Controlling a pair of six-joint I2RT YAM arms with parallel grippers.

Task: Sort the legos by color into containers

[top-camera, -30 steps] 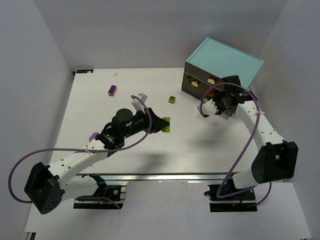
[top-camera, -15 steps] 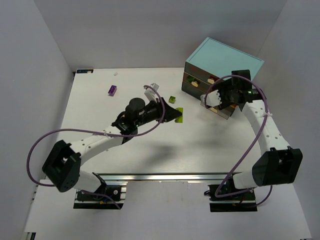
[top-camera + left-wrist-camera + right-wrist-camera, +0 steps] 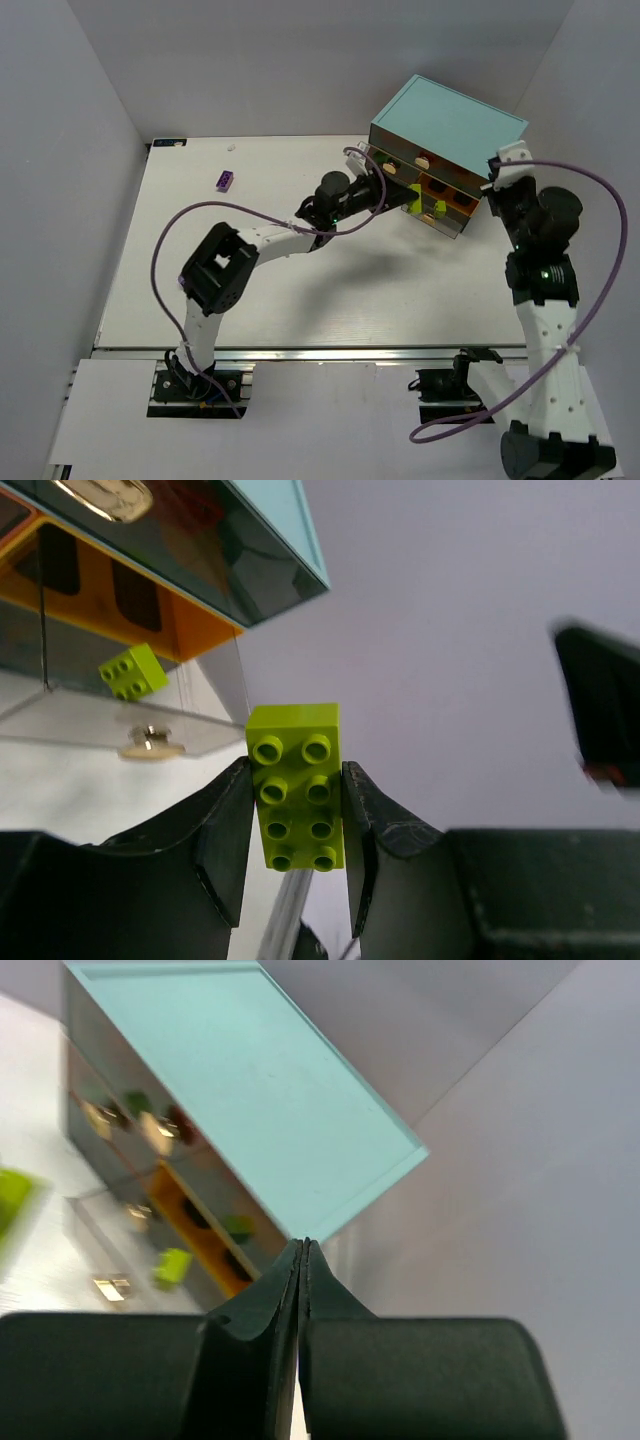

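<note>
My left gripper (image 3: 405, 196) is shut on a lime-yellow lego (image 3: 414, 198) and holds it at the left edge of an open smoky drawer (image 3: 446, 214) of the cabinet with the light-blue top (image 3: 450, 118). In the left wrist view the gripper (image 3: 295, 772) pinches this two-by-four lego (image 3: 295, 742) by its long sides. Another lime lego (image 3: 130, 670) lies in the open drawer, also seen from above (image 3: 440, 208). A purple lego (image 3: 225, 180) lies far left on the table. My right gripper (image 3: 303, 1248) is shut and empty, raised to the right of the cabinet (image 3: 250, 1080).
The upper drawers hold a red lego (image 3: 180, 1120) and dark green legos (image 3: 140, 1105). The open drawer's tan knob (image 3: 150, 742) sticks out toward the table. The cabinet stands in the back right corner near the wall.
My left arm has reached right to the cabinet with the lime lego. My right arm has pulled away from the drawer, which stays pulled out, and now hangs right of the cabinet.
</note>
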